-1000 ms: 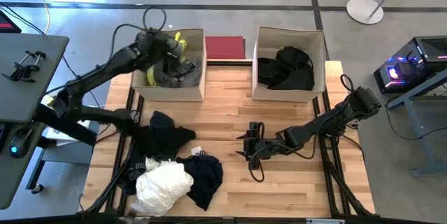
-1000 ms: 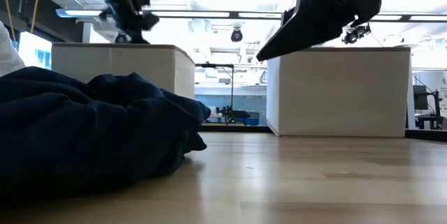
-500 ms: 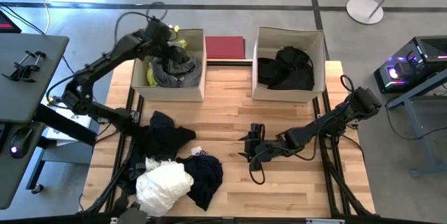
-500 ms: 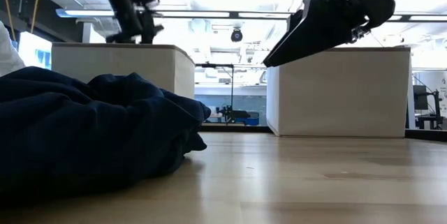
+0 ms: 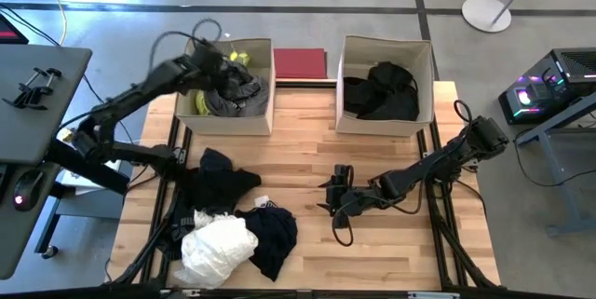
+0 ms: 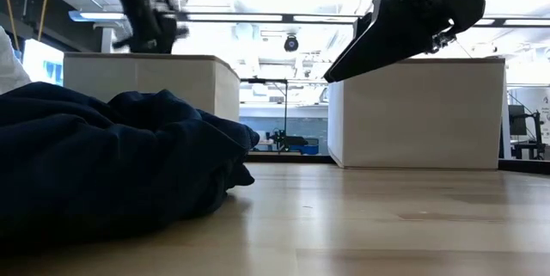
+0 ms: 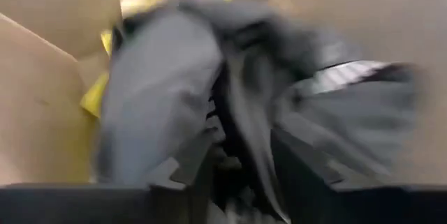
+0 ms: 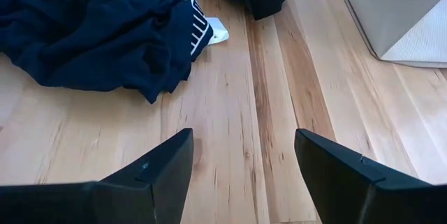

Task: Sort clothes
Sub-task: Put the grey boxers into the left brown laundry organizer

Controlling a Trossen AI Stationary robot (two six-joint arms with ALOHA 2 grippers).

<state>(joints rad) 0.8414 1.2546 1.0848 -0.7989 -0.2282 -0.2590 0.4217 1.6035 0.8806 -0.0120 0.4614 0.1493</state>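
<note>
My left gripper [image 5: 216,60] is above the left beige box [image 5: 226,124], closing on a grey garment [image 5: 233,89] whose bulk lies in the box beside a neon yellow garment [image 5: 199,103]. The left wrist view is blurred. It shows the grey garment [image 7: 160,91] in front of my left gripper [image 7: 241,158]. My right gripper [image 5: 332,197] is open and empty low over the table's middle, and points at the loose pile: a black garment [image 5: 219,173], a white one [image 5: 219,243] and a dark navy one [image 5: 275,229]. The right box [image 5: 385,124] holds black garments [image 5: 382,89]. My left gripper has a fold of the grey garment [image 7: 253,140] between its two fingers, coming from above. Blur hides how much cloth it has. The rest of the garment rests in the left box, on the neon yellow garment [image 7: 94,95].
A flat dark red board [image 5: 300,61] lies between the boxes at the far edge. Bare wood [image 8: 230,91] lies between my right gripper [image 8: 241,147] and the navy garment [image 8: 105,28]. In the low view the navy garment [image 6: 103,156] fills the near left.
My left gripper has come down over the left box. The grey garment has spread wider across the box.
</note>
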